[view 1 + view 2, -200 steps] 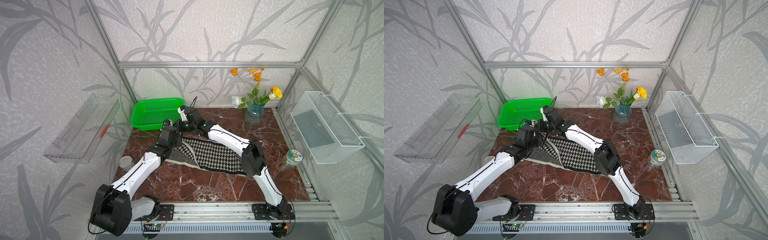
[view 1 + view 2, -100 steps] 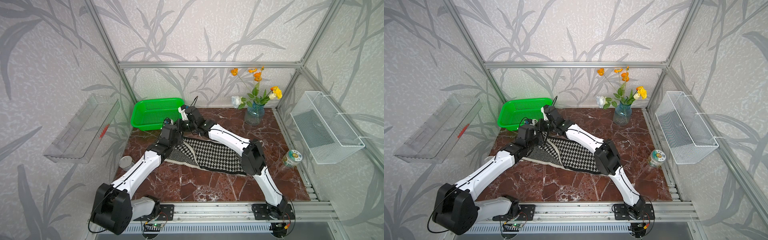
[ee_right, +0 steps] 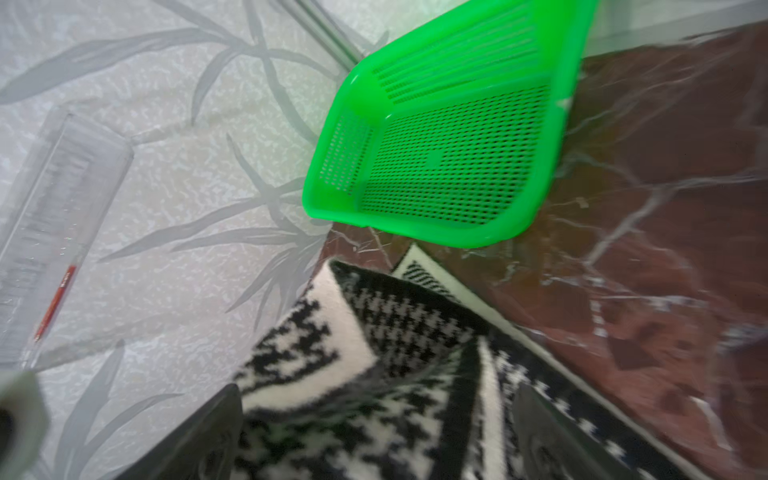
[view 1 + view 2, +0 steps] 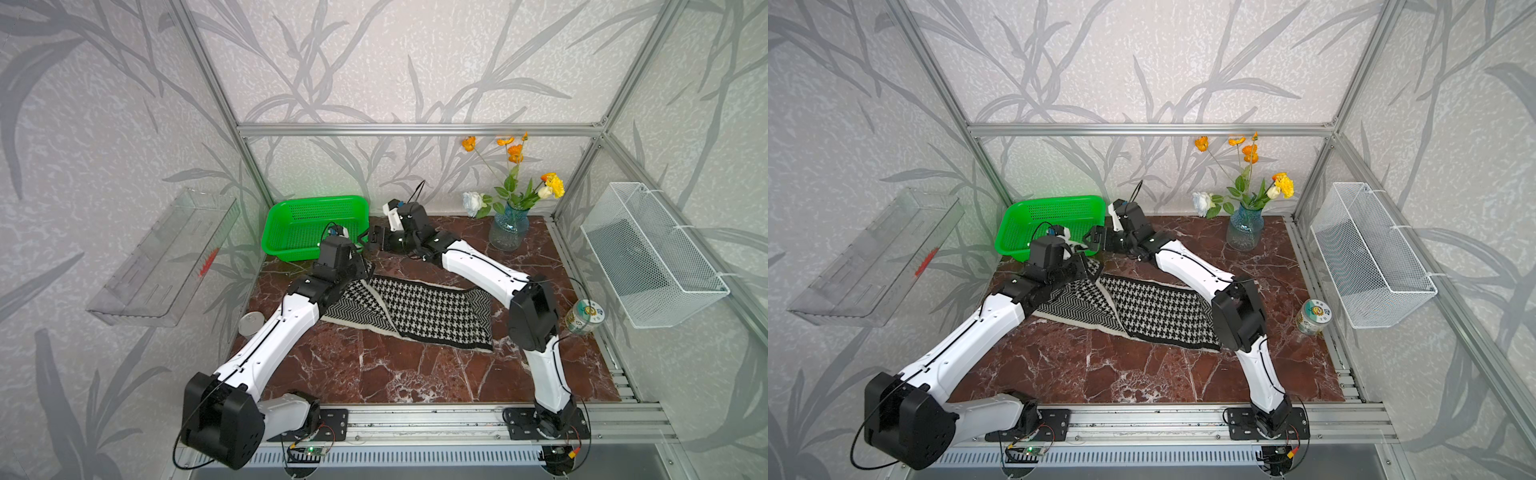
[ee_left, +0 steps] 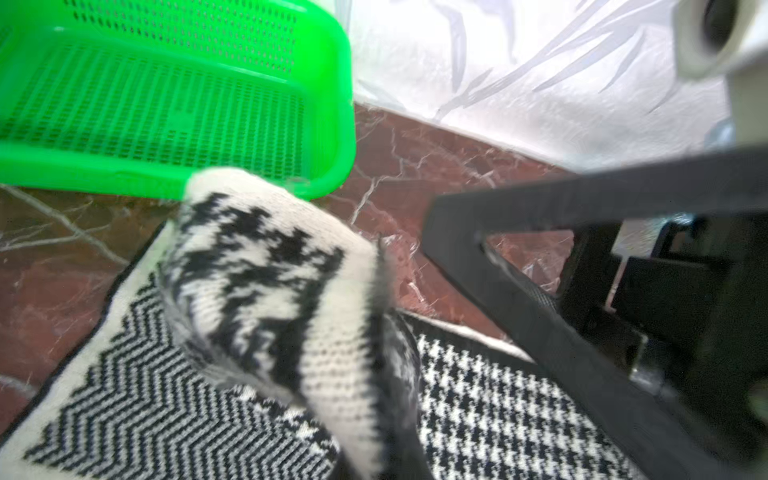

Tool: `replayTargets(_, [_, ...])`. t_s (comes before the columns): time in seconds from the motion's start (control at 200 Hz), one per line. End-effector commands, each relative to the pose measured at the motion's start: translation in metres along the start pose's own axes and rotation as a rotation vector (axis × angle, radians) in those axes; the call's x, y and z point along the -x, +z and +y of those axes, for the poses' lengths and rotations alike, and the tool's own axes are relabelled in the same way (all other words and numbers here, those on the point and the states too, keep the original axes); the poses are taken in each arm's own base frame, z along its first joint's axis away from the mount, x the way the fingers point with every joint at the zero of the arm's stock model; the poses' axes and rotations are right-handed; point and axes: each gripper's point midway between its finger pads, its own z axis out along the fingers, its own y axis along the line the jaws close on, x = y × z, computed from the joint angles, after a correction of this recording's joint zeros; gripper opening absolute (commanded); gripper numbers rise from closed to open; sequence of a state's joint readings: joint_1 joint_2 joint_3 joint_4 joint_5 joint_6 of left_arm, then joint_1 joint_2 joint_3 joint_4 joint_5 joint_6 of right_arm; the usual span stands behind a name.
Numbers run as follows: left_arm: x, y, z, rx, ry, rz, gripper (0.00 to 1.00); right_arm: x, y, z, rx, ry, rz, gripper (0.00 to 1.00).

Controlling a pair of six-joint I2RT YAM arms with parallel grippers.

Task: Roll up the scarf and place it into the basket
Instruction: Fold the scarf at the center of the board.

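The black-and-white scarf [image 4: 436,309] [image 4: 1154,307] lies flat across the marble table, houndstooth face up, with a herringbone flap at its left end. My left gripper [image 4: 360,266] [image 4: 1089,266] is shut on that end's far corner and holds a raised fold of scarf [image 5: 266,266]. My right gripper [image 4: 369,241] [image 4: 1090,241] [image 3: 374,436] is open just beyond it. Its fingers [image 3: 208,436] stand on either side of the lifted scarf [image 3: 374,332]. The green basket [image 4: 316,226] [image 4: 1050,220] [image 5: 166,104] [image 3: 449,158] sits empty at the back left, close behind both grippers.
A blue vase of flowers [image 4: 509,228] stands at the back right. A tin can [image 4: 586,318] sits by the right edge and a grey lid [image 4: 251,324] by the left edge. A white wire basket [image 4: 652,257] and a clear tray [image 4: 162,257] hang on the side walls.
My right gripper's jaws have opened wide around the scarf's corner. The left gripper has closed on that corner. The right arm has drawn back to the right; the left arm has stayed almost in place.
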State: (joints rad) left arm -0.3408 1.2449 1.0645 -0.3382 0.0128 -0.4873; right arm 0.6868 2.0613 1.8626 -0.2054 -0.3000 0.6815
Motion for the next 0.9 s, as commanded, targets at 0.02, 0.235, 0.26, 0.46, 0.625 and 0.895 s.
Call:
replayTargets(0.02, [0.019,-0.012,-0.035,-0.11,0.009,0.033,0.0,0.04,-0.076,-0.014,-0.081,-0.108,-0.158,0.99])
replayTargets(0.235, [0.055,-0.021,-0.092,-0.245,0.014,0.049,0.0,0.015,-0.144,-0.063,-0.27,-0.187,-0.156,0.99])
replayTargets(0.26, [0.058,-0.021,-0.101,-0.26,0.023,0.061,0.0,0.012,-0.15,-0.067,-0.285,-0.191,-0.16,0.99])
replayTargets(0.46, [0.073,-0.032,-0.203,-0.486,0.095,0.162,0.0,-0.01,-0.207,-0.095,-0.375,-0.184,-0.179,0.99])
replayTargets(0.625, [0.076,-0.049,-0.295,-0.687,0.14,0.237,0.0,-0.017,-0.26,-0.098,-0.433,-0.195,-0.227,0.99])
replayTargets(0.895, [0.093,-0.1,-0.4,-1.17,-0.014,0.235,0.0,-0.036,-0.326,-0.105,-0.514,-0.189,-0.318,0.99])
